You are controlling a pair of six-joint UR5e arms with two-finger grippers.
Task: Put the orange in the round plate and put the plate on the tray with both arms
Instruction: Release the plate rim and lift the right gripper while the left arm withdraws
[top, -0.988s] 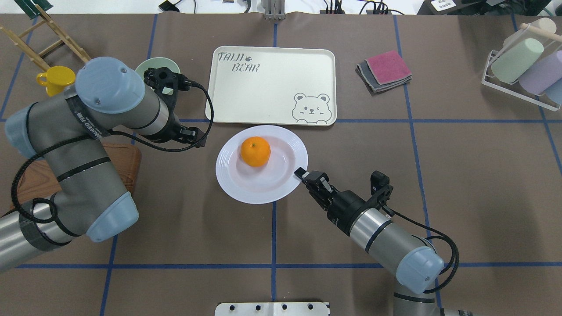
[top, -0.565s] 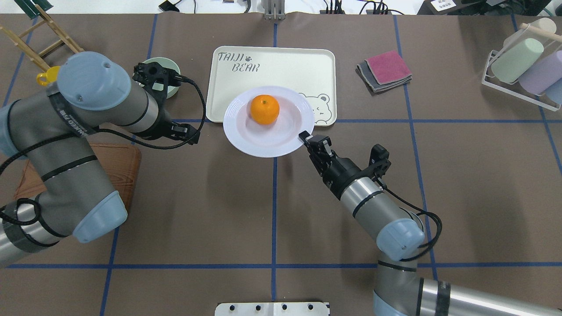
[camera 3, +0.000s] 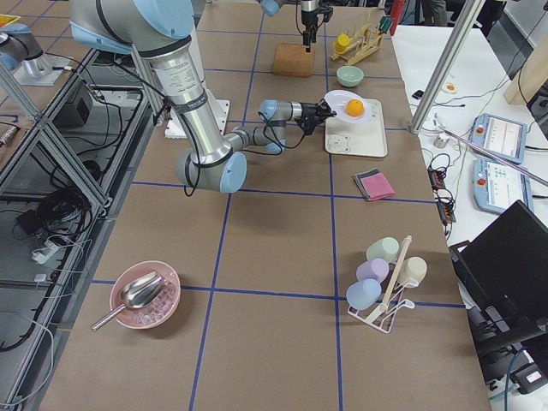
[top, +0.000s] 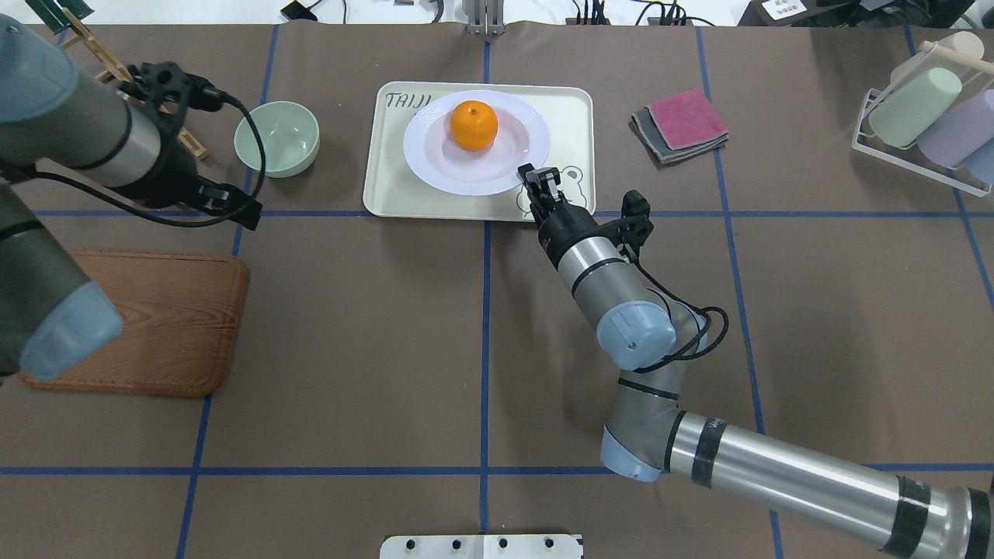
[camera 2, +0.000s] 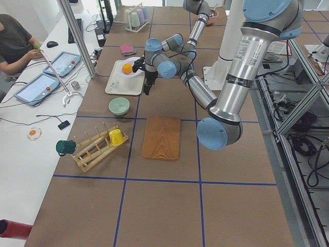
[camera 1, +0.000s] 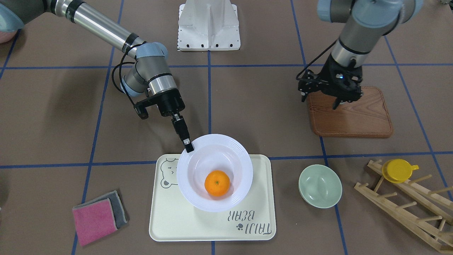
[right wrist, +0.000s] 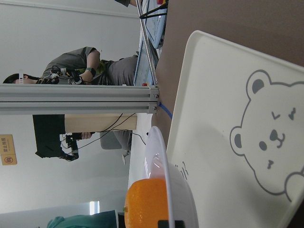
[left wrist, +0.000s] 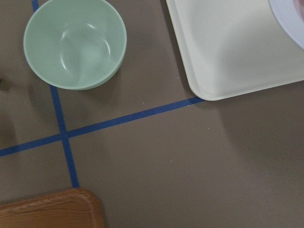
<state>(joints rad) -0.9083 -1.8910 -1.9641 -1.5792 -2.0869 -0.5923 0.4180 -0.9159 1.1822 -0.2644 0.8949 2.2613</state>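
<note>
Overhead exterior: right gripper (top: 529,172) pinches the round plate (top: 439,167) by its rim, orange (top: 474,125) inside, above the tray (top: 388,190); left gripper (camera 1: 339,101) opening unclear.

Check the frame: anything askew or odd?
Yes. The round plate hangs tilted above the tray, pinched at one rim edge by the right gripper alone. The orange sits off-centre, on the side away from the gripper. Nothing spilled.
</note>
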